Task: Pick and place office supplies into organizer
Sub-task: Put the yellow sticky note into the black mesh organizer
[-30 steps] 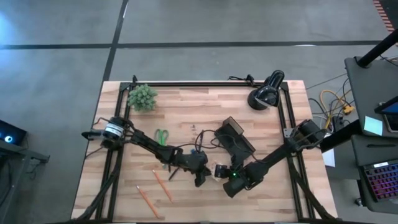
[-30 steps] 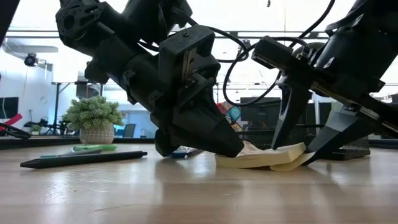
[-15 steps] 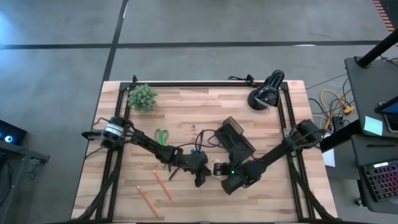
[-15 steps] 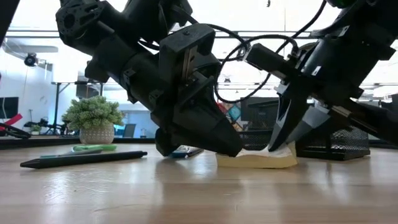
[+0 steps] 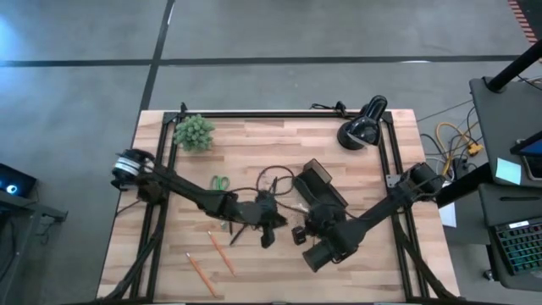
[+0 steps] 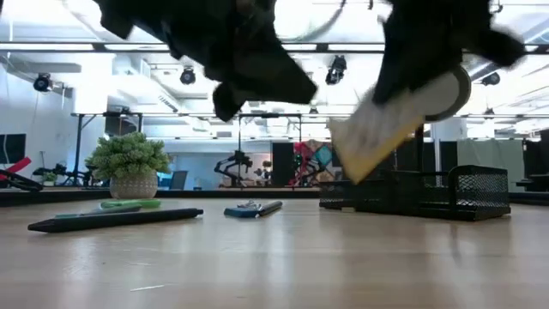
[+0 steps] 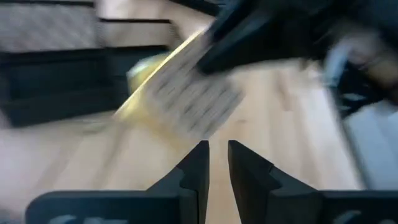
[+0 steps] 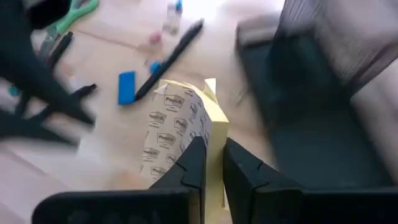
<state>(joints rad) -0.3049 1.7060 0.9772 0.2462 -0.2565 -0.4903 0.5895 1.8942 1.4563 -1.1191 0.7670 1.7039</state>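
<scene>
The right gripper [image 8: 210, 163] is clamped on the yellow sticky-note pad [image 8: 177, 121], holding it tilted in the air above the table [image 6: 274, 266], just beside the black organizer [image 6: 429, 190]. The left gripper [image 7: 217, 165] hangs nearby with its fingers almost together and nothing between them. A dark pen [image 8: 171, 56] and a small blue piece [image 8: 127, 86] lie on the wood below, with green scissors [image 5: 220, 182] and two orange pencils [image 5: 222, 252] farther off.

The only readable text is the "Post-it" brand mark, printed over and over across the pale backing sheet of the yellow sticky-note pad [image 8: 180, 130] in the right wrist view. No other labels, numbers or signs can be read.
</scene>
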